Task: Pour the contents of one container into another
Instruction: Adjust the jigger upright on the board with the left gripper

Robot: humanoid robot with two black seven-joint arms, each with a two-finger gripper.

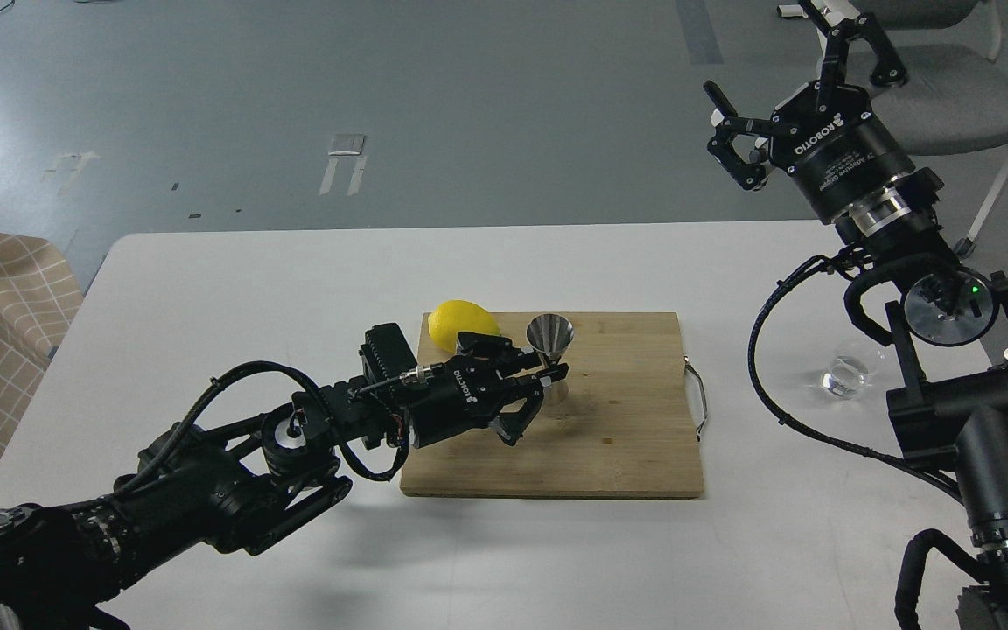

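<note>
left gripper [549, 381]: clamped on the jigger [550, 343] at its narrow waist, mid-frame over the board [626, 420], right next to the lemon [463, 322]. Jigger's upright, open cone facing up.
right gripper [788, 83]: fingers spread, holding nothing, way up in the upper right of the frame.
cup [845, 372]: sitting on the table [250, 289] at right, off the board, tucked under my right arm.
key relation: cup is far right of the jigger, well apart. My right arm is clearly the nearer one, and the cup lies below and toward the bottom of the frame from that gripper.
my guess: right has to drop down onto the cup, then bring it over the jigger.
</note>
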